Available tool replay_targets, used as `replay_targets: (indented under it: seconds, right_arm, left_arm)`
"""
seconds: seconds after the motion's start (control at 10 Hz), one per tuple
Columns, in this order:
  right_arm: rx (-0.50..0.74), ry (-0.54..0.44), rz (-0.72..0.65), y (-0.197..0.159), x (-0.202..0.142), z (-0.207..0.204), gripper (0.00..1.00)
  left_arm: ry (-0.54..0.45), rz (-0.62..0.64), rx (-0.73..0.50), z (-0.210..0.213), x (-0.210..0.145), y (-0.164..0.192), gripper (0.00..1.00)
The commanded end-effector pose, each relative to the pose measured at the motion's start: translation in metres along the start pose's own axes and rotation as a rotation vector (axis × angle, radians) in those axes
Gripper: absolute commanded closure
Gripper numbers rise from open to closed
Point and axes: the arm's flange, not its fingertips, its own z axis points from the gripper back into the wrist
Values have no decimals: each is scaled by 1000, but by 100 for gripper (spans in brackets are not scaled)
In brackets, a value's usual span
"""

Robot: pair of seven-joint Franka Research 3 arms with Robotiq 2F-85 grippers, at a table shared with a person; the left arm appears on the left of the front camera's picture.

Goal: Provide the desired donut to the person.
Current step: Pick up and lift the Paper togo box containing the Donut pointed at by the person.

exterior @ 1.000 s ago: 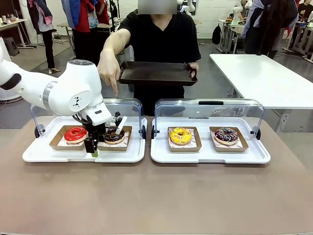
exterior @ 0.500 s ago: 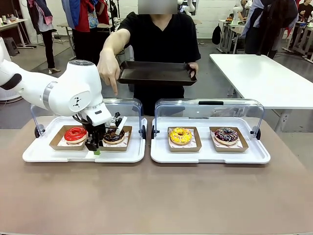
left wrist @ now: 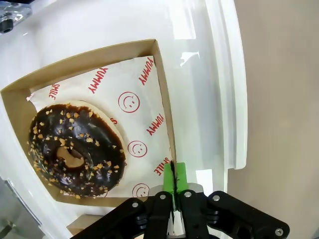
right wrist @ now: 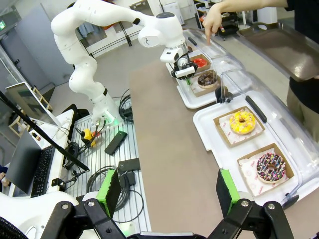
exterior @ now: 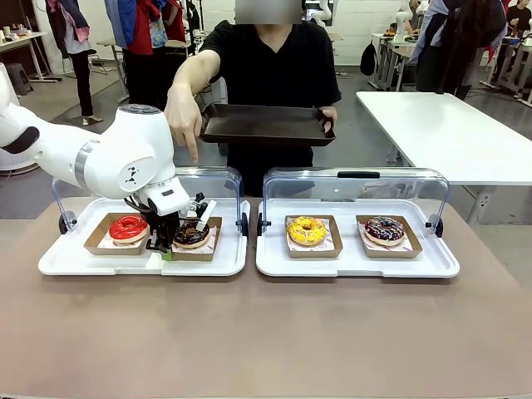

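The person [exterior: 270, 71] in a black T-shirt stands at the far side, holds a dark serving tray [exterior: 266, 125] in one hand and points down with the other hand [exterior: 184, 120] at the chocolate donut [exterior: 192, 232]. This nut-sprinkled donut [left wrist: 75, 149] lies on printed paper in a cardboard tray [left wrist: 163, 94]. My left gripper [left wrist: 173, 172] is shut on that tray's near wall, beside the donut; in the front view the left gripper [exterior: 163, 252] is low over the left white tray [exterior: 91, 264]. My right gripper [right wrist: 168, 194] stands open and empty, high above the table.
A red donut [exterior: 128, 227] sits left of the chocolate one. The right white tray [exterior: 357, 266] holds a yellow donut [exterior: 306, 230] and a dark sprinkled donut [exterior: 384, 229]. Both clear lids [exterior: 357, 187] are swung up at the back. Bare brown tabletop [exterior: 266, 332] lies in front.
My left gripper has closed and the chocolate donut's cardboard tray has moved a little toward the table's front with it. The person's pointing hand has stayed in place.
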Motion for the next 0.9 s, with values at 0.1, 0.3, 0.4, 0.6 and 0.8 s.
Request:
replay_targets:
  seconds: [0.1, 0.3, 0.4, 0.6, 0.8]
  right_arm:
    - [6, -9, 2, 0, -1, 1, 0]
    - [6, -9, 2, 0, -1, 1, 0]
    - [6, -9, 2, 0, -1, 1, 0]
    - [6, -9, 2, 0, -1, 1, 0]
    - [6, -9, 2, 0, -1, 1, 0]
  left_arm:
    - [21, -9, -5, -1, 0, -2, 100]
    - [17, -31, -40, 8, -1, -5, 100]
    - [43, -43, -60, 22, -2, -12, 100]
    - [27, -80, -61, 82, -2, -43, 100]
    - [-19, -140, 30, 150, -6, -83, 100]
